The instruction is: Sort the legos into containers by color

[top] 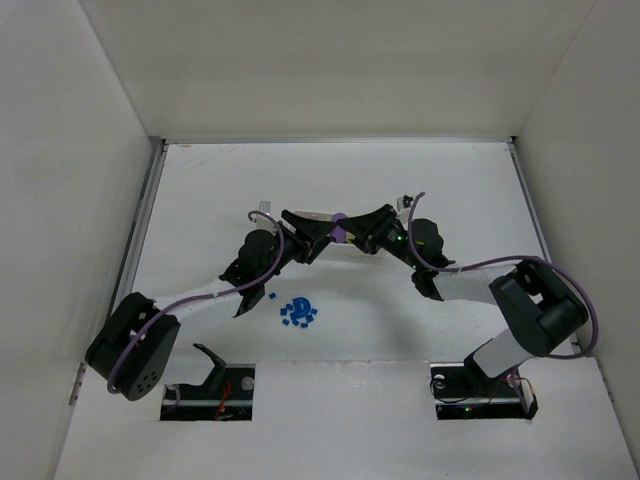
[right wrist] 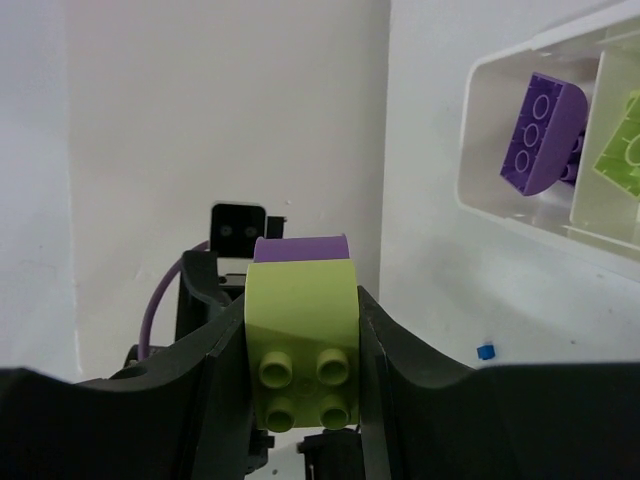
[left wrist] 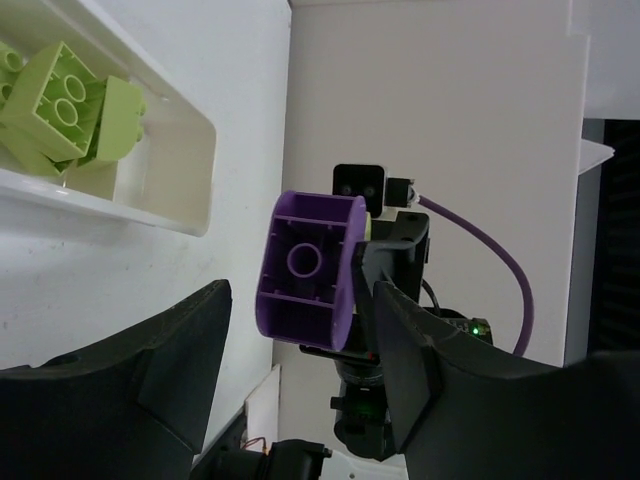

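My right gripper is shut on a yellow-green brick with a purple brick stuck on its far end. In the top view the pair hangs at mid-table, between my right gripper and my left gripper. My left gripper is open, its jaws either side of the purple brick, whose hollow underside faces the camera. The white tray holds yellow-green bricks in one compartment. The right wrist view shows the tray with a purple brick and a yellow-green brick in neighbouring compartments.
A small pile of tiny blue pieces lies on the table in front of the grippers; one blue piece shows in the right wrist view. White walls close in the table on three sides.
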`<control>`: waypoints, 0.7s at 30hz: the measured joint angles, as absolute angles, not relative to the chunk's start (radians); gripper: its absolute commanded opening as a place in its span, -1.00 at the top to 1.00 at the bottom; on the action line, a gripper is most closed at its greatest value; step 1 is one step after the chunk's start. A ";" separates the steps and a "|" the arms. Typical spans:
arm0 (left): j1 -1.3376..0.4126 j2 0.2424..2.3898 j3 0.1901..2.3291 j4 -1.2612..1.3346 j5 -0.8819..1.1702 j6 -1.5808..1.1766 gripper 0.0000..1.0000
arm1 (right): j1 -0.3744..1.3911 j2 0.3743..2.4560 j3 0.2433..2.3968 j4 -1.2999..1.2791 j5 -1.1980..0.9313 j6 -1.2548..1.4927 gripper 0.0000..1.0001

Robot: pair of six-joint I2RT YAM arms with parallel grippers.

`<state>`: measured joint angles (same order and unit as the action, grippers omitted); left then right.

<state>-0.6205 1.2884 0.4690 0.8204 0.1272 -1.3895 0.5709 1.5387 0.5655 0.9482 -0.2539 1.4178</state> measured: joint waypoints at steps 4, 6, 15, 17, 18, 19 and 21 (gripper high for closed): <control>-0.620 1.299 0.469 0.822 0.127 -1.389 -0.07 | 0.571 1.550 0.566 0.983 -0.254 1.449 0.35; -0.620 1.299 0.469 0.828 0.127 -1.389 -0.01 | 0.571 1.556 0.566 1.005 -0.255 1.464 0.35; -0.622 1.328 0.469 0.871 0.127 -1.385 0.20 | 0.571 1.641 0.566 1.092 -0.262 1.542 0.35; -0.622 1.328 0.469 0.873 0.125 -1.385 0.19 | 0.572 1.658 0.566 1.114 -0.263 1.558 0.35; -0.622 1.328 0.469 0.875 0.123 -1.384 0.20 | 0.575 1.664 0.566 1.126 -0.262 1.569 0.34; -0.622 1.328 0.469 0.876 0.123 -1.383 0.26 | 0.577 1.671 0.567 1.137 -0.262 1.577 0.33; -0.622 1.329 0.469 0.878 0.119 -1.380 0.43 | 0.581 1.685 0.570 1.157 -0.261 1.595 0.28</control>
